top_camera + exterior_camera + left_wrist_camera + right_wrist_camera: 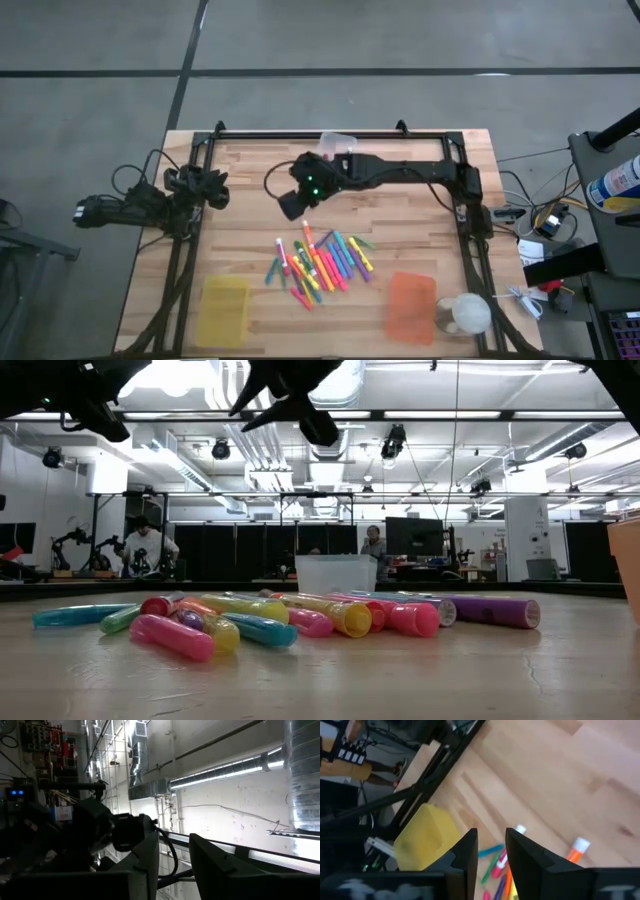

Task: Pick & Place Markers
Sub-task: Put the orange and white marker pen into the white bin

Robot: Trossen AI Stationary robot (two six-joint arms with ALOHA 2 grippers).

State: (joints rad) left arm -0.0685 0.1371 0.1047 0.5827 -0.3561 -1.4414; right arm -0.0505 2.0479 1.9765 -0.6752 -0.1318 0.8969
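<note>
Right claw [291,207] hangs above the worktop [400,225], left of centre, just up at 11 o'clock from the marker pile, clear of it. In the right wrist view its fingers [468,851] stand a narrow gap apart with nothing between them; worktop and markers show through the gap.

Markers [322,261] lie loose on the worktop in one cluster a bit below centre, fanned out, many touching or overlapping. Pink, orange, yellow, green, blue and purple visible. In the low view they lie flat in a row across the middle.

Yellow bin [225,311] at 8 o'clock from the pile, near the front edge. Orange bin [411,307] at 4 o'clock from it. Clear bin [338,142] at the far edge, 12 o'clock. No markers visible in any of them.

Left claw [88,212] is parked over the worktop's left side at 9 o'clock. Its fingers [150,857] are apart, holding nothing, pointed at the ceiling.
</note>
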